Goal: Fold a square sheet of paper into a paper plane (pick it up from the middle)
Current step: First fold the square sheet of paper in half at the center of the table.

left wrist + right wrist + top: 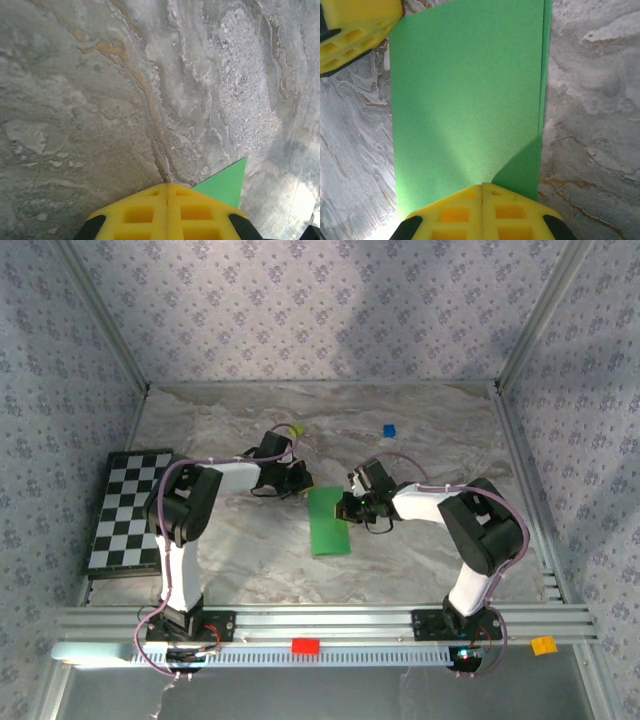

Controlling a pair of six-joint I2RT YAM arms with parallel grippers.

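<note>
Closed tight and gripping nothing, the left pincer (pixel 296 477) and right pincer (pixel 347 508) are pressing the half-folded green paper (pixel 329 523), apparently creasing it; corner folds are likely coming next.

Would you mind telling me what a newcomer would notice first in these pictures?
The bright green paper, folded to a long rectangle, lies mid-table. The left gripper and right gripper, both shut, sit near its far end. A black-and-white checkerboard lies at the left edge.
</note>
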